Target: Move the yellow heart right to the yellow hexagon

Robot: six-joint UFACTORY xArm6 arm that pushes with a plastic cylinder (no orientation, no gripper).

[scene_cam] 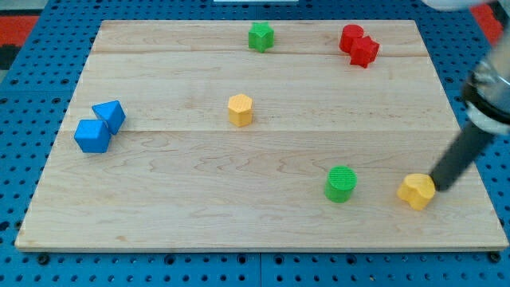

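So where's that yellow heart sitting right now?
The yellow heart is near the board's lower right corner in the camera view, just right of the green cylinder, with my tip at its right edge.

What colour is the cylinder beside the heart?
Green, with a ribbed top; it sits at the view's left of the yellow heart. Camera view, the only one.

The arm enters from the view's right edge, its blurred grey and white body near 3 o'clock. From there the straight dark rod slants down toward 7 o'clock. My tip [437, 186] sits low on the view's right, at about 4 o'clock from the view's centre, down at table-top height.
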